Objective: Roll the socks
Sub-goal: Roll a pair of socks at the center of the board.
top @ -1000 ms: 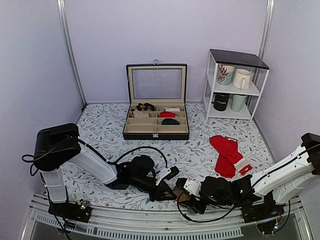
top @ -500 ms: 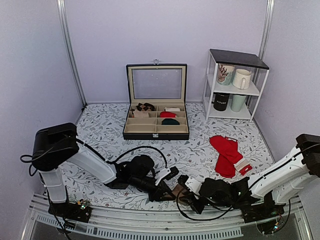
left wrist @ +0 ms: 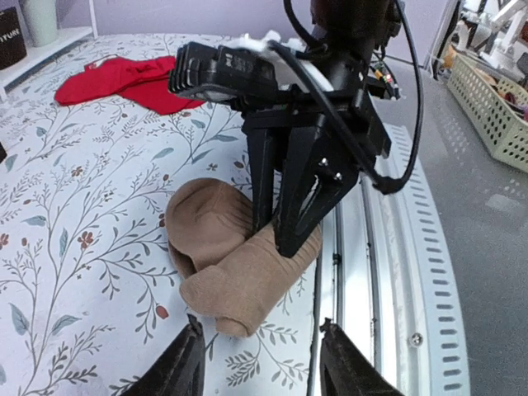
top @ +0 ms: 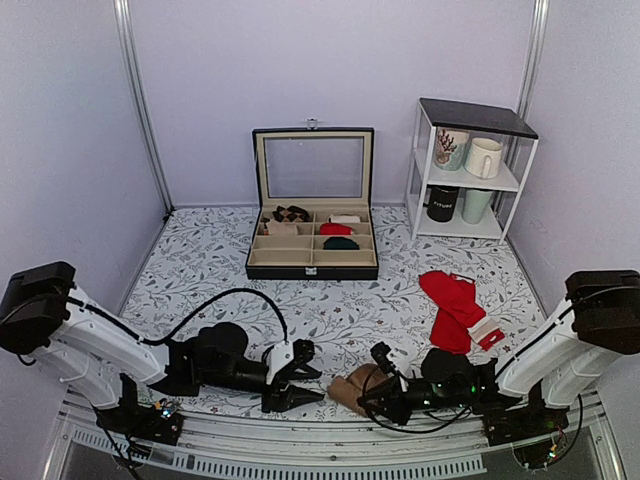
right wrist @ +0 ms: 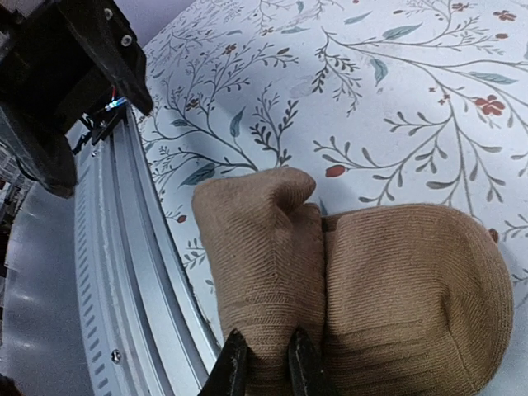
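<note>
The tan socks (top: 352,390) lie as a bunched roll at the table's front edge; they also show in the left wrist view (left wrist: 239,264) and the right wrist view (right wrist: 346,289). My right gripper (top: 377,393) is shut on a fold of the tan socks, its fingertips (right wrist: 233,367) pinching the ribbed cloth. My left gripper (top: 303,380) is open and empty, left of the socks and apart from them; its fingertips (left wrist: 188,363) frame the roll from a short way off.
Red socks (top: 452,310) with a white tag lie at the right. An open black compartment box (top: 313,255) with small rolls stands at the back centre. A white shelf (top: 470,170) with mugs stands at back right. The metal rail (top: 330,455) runs along the front edge.
My left gripper has let go of the socks, opened and drawn back to the left. My right gripper has closed, now pinching the socks.
</note>
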{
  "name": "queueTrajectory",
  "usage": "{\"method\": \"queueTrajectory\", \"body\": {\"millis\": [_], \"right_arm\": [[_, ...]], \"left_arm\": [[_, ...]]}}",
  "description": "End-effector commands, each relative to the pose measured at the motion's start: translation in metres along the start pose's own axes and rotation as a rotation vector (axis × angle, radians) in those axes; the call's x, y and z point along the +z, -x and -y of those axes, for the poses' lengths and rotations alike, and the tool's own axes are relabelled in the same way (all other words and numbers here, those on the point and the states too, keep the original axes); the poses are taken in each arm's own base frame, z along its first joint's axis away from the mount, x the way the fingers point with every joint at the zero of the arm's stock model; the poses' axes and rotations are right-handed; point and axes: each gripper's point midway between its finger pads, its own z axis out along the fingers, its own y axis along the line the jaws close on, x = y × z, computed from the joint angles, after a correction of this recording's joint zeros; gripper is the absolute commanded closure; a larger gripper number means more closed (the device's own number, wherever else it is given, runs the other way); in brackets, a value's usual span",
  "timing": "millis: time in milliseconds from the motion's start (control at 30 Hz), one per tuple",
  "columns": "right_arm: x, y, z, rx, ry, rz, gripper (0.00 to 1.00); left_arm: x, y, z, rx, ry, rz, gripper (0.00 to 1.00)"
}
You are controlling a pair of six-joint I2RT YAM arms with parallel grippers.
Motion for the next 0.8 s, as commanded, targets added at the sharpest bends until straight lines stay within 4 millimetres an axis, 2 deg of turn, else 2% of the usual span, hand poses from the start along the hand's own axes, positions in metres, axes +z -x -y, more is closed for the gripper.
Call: {"method": "queueTrajectory", "body": {"millis": [0,167,267,533,767], "right_arm": [[-0.006,-0.093,0.025,0.113,-0.019,-0.363,0.86],[-0.003,-0.099,0.026,0.142,-0.002,-0.382,0.86],[-0.002,-0.1,0.027,0.149,0.001,-0.39,0.86],[-0.004,-0.105,0.034,0.181,0.009,-0.425,0.86],[-0.006,-0.108,0.038,0.198,0.003,-0.44,0.86]], "left_arm": [[0.007,-0.004,0.0,0.108,0.006,0.059,0.52],[0.028,-0.015,0.002,0.167,-0.032,0.066,0.48],[0.036,-0.018,0.01,0.176,-0.09,0.059,0.47],[0.042,-0.026,0.02,0.14,-0.157,0.038,0.47],[0.05,-0.049,0.024,0.095,-0.198,-0.034,0.51]]}}
